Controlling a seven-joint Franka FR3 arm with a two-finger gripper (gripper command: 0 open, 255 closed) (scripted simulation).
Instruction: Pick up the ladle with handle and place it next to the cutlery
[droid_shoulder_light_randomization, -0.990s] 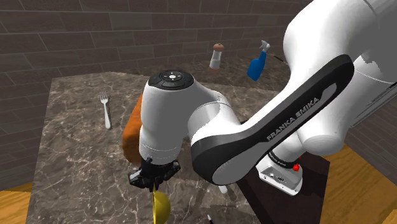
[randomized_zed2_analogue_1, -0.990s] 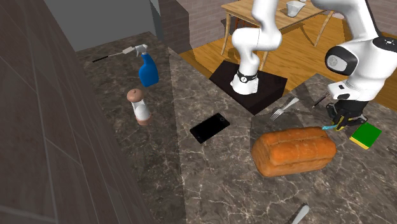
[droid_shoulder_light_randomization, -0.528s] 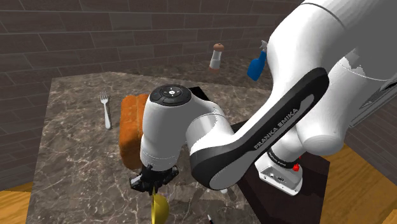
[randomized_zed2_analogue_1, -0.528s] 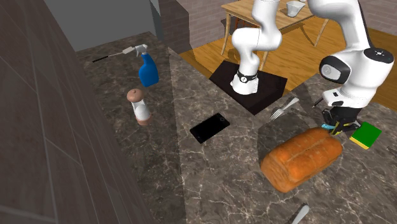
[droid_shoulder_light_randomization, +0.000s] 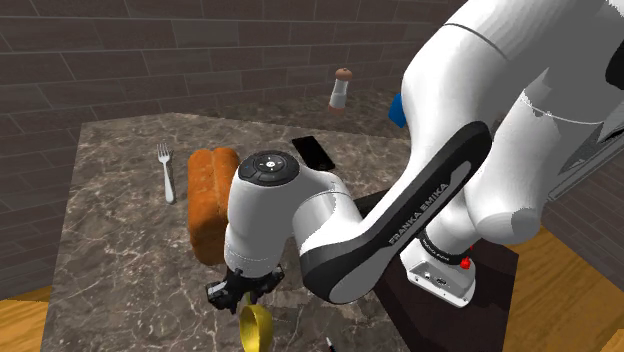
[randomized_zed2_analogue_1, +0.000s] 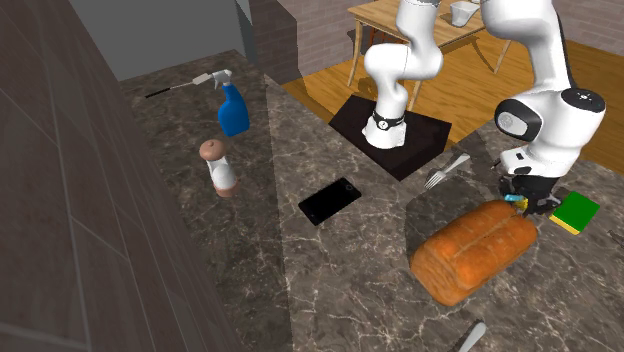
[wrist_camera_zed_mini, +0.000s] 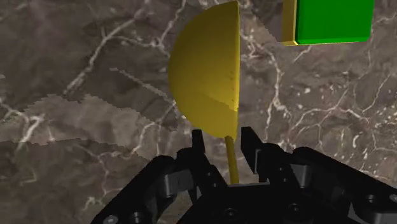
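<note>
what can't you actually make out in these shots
Yellow ladle with thin handle: shoulder view, its bowl runs off the bottom edge.
Blue spray bottle: shoulder view, mostly behind the white arm.
Silver utensil: second exterior view, cut by the bottom edge; its kind is unclear.
Green block with yellow side: wrist view, cropped by the picture's edge.

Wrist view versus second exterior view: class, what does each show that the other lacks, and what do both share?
The wrist view gives the yellow ladle, its thin handle between the open fingers. The second exterior view gives the bread loaf, fork, black phone, spray bottle and the white arm. Both show the gripper, the green block and the marble counter.
</note>
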